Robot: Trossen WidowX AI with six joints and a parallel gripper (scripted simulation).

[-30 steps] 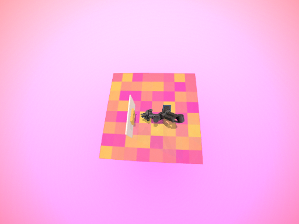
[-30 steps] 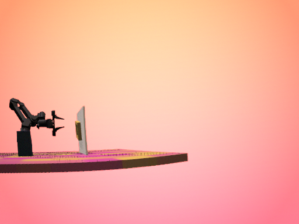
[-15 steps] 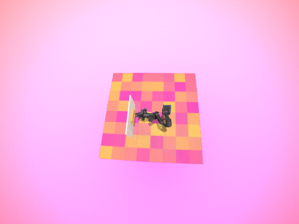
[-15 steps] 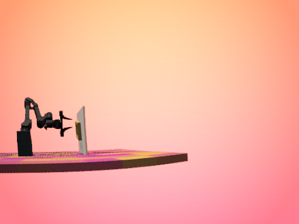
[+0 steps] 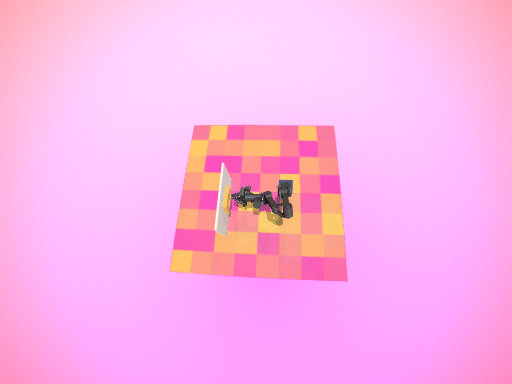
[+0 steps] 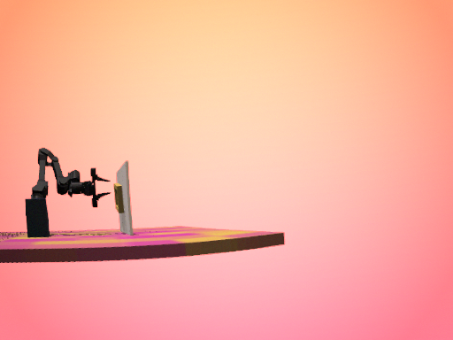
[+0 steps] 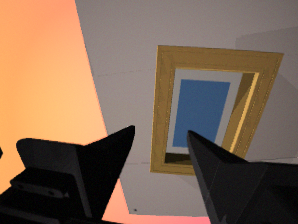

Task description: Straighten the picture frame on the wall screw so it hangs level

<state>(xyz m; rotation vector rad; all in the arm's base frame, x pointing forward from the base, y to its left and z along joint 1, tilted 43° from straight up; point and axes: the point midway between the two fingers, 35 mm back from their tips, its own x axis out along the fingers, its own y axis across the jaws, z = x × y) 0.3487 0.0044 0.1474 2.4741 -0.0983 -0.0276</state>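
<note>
The picture frame (image 5: 227, 201) (image 6: 119, 198) (image 7: 163, 100) is gold around a blue picture and hangs on the near face of a pale upright panel (image 5: 222, 176) (image 6: 127, 214) (image 7: 117, 37). In the wrist view its left bar is not parallel to the panel's left edge; the gap narrows toward the bottom. Its exact tilt is hard to judge at this slant. The screw and notched strip are hidden. My gripper (image 5: 232, 197) (image 6: 110, 187) (image 7: 160, 132) is open and empty, its fingers one above the other, a short gap in front of the frame.
The panel stands upright on the checkered table top (image 5: 250, 270) (image 6: 212, 243), beyond the frame. The arm's dark base block (image 5: 285, 183) (image 6: 37, 218) stands on the table on the other side of the gripper from the panel.
</note>
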